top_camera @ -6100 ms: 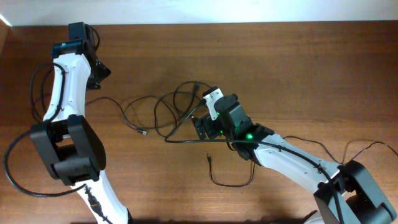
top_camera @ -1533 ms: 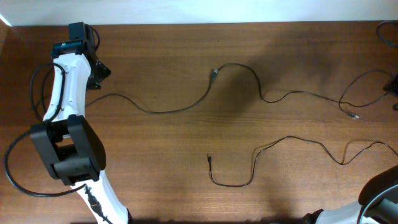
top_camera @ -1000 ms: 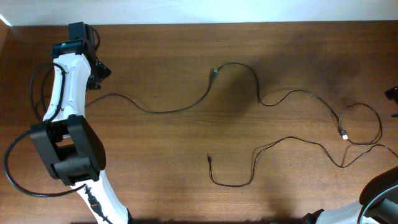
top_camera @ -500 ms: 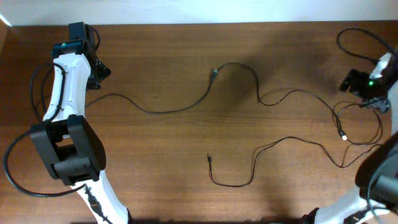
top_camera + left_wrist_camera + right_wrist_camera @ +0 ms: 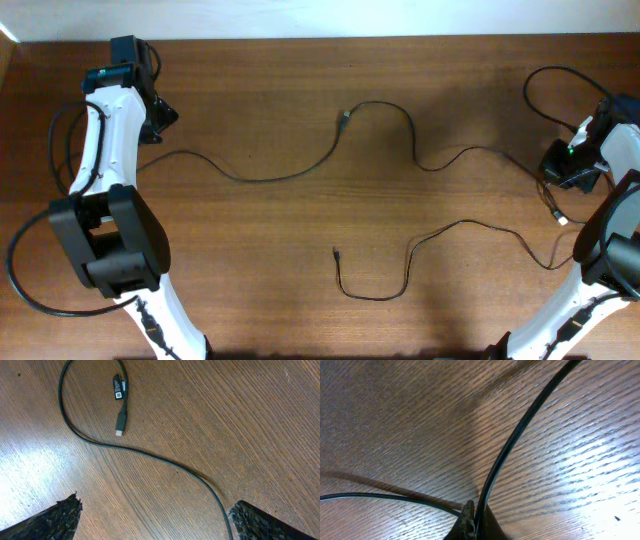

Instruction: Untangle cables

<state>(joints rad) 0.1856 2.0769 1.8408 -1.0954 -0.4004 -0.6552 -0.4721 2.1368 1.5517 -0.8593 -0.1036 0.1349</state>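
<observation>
**A:** What could go wrong from here?

**B:** Start nearest the arms' bases. The lower cable (image 5: 470, 222) lies in its own curve on the bench (image 5: 250, 260). Its right end, though, runs up to the right arm, near the loose plug (image 5: 559, 214) of the upper cable (image 5: 490, 149). The right tool (image 5: 568, 168) looks clenched on that upper cable. In the wrist view a strand (image 5: 520, 435) runs straight into its pinched tips. I'd judge that a careless pull could sweep that plug across the lower cable and snag the two together.

**A:** And farther out?

**B:** At mid-bench the upper cable meets the left cable (image 5: 250, 180) at a small connector (image 5: 343, 119). A hard tug from the right might drag both. The left tool (image 5: 157, 517) is released, tips wide apart, above the left cable's labelled end (image 5: 120, 417), so nothing anchors that side.

**A:** What can't you make out?

**B:** The lower cable's right end is cut off at the arm. The right wrist view is too tight to show how deep the strand sits. I also can't tell whether the second strand (image 5: 380, 495) is the same cable. At the connector I can't tell whether the two cables touch, or whose end it is. Farthest out, the loop (image 5: 555, 68) beyond the right tool could be a task cable or arm wiring.
</observation>
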